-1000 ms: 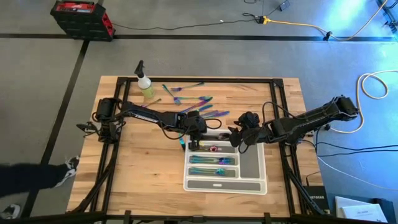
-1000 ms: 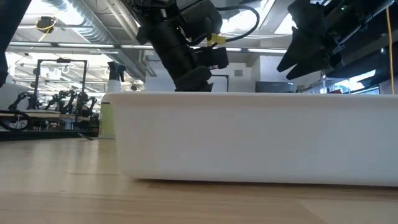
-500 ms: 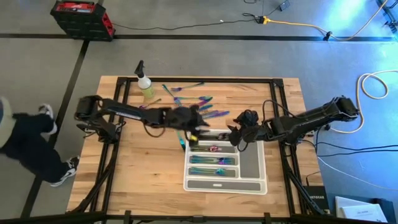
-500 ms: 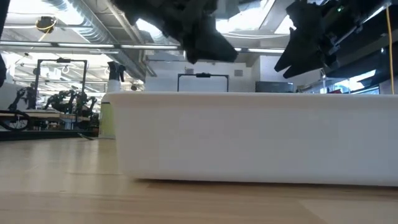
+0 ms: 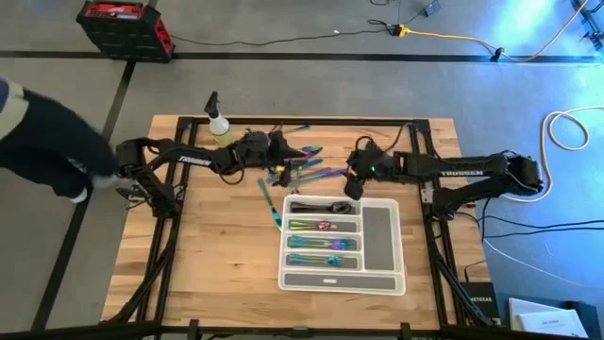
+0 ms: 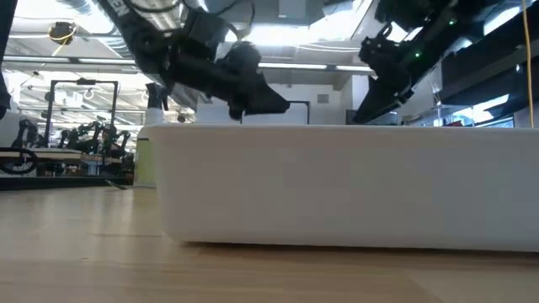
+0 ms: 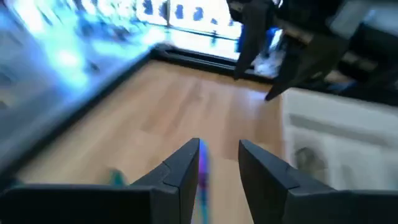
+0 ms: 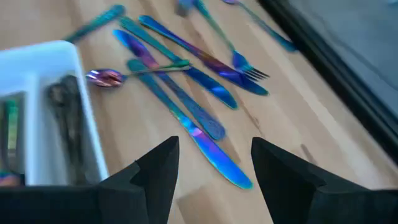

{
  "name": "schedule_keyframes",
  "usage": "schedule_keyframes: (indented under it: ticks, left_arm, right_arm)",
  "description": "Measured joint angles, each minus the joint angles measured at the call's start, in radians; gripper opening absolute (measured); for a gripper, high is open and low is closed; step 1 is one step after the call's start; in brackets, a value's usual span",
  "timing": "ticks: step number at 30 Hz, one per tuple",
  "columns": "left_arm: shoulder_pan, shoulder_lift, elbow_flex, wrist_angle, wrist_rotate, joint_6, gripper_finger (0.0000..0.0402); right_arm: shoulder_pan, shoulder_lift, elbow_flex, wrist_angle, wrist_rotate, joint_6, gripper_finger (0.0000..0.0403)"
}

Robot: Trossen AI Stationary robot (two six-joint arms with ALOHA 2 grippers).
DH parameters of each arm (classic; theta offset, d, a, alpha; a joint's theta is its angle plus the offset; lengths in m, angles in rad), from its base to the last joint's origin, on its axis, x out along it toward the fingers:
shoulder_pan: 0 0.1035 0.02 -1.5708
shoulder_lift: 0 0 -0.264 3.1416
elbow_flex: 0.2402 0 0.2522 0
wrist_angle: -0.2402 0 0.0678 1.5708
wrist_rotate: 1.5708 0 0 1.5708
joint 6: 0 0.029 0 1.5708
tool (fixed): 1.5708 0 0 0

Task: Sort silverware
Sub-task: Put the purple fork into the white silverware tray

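Left gripper (image 5: 283, 151) hovers over the loose silverware (image 5: 307, 162) at the table's far edge, fingers (image 7: 186, 165) slightly apart, nothing pinched. Right gripper (image 5: 351, 168) sits just beside that pile, near the tray (image 5: 382, 231) far rim, jaws partly open, empty. More pieces lie in tray slots. Bare wood left of tray. Spray bottle (image 5: 221, 127) stands near the far-left corner.

tray (image 6: 337, 185) interior: hidden behind near wall in low view
loose silverware (image 5: 302, 161): piece types too small to tell from above
left wrist view: motion-blurred; background unreadable
person (image 5: 42, 142): cut off by left edge, blurred
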Motion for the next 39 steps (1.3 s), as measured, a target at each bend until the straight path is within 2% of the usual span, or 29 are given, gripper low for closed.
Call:
schedule_keyframes:
  ticks: [4, 6, 10, 12, 15, 19, 23, 27, 29, 31, 35, 37, 39]
  left_arm:
    - [0.06, 0.0, 0.0, -0.003, 0.092, -0.224, 0.0098]
    - [0.076, 0.0, 0.0, -0.013, 0.117, -0.322, 0.0098]
    - [0.089, 0.0, 0.0, -0.055, 0.104, -0.599, 0.0098]
    - [0.088, 0.001, 0.002, -0.048, 0.139, -0.72, 0.0098]
    - [0.069, 0.001, 0.032, -0.008, 0.227, -0.783, 0.0098]
    - [0.033, 0.001, 0.103, -0.008, 0.28, -0.824, 0.0098]
    - [0.012, -0.001, 0.177, -0.002, 0.306, -0.677, 0.0098]
    - [0.047, -0.001, 0.227, -0.036, 0.319, -0.505, 0.0098]
    - [0.087, -0.002, 0.269, -0.18, 0.329, -0.433, 0.0098]
    - [0.126, -0.001, 0.318, -0.402, 0.33, -0.325, 0.0098]
    - [0.186, 0.014, 0.411, -0.759, 0.334, 0.035, 0.0098]
    - [0.207, 0.021, 0.451, -0.887, 0.313, 0.18, 0.0098]
    - [0.221, 0.036, 0.463, -0.935, 0.244, 0.248, 0.0098]
  right_arm:
    - [-0.087, 0.0, 0.0, 0.044, -0.24, -0.037, 0.0186]
    - [-0.105, 0.0, 0.001, 0.078, -0.333, 0.001, 0.0186]
    - [-0.097, 0.0, 0.029, 0.056, -0.55, 0.13, 0.0186]
    - [-0.056, -0.004, 0.067, 0.048, -0.647, 0.149, 0.0186]
    - [0.02, -0.004, 0.135, 0.056, -0.647, 0.177, 0.0186]
    - [0.077, 0.003, 0.192, 0.141, -0.603, 0.181, 0.0186]
    - [0.103, 0.003, 0.204, 0.203, -0.575, 0.26, 0.0186]
    - [0.097, 0.011, 0.204, 0.24, -0.555, 0.364, 0.0186]
    - [0.087, 0.015, 0.204, 0.237, -0.546, 0.425, 0.0186]
    - [0.074, 0.018, 0.204, 0.238, -0.538, 0.528, 0.0186]
    - [0.075, 0.02, 0.204, 0.24, -0.416, 0.603, 0.0186]
    - [0.074, 0.02, 0.204, 0.24, -0.351, 0.607, 0.0186]
    - [0.069, 0.02, 0.204, 0.238, -0.307, 0.625, 0.0186]
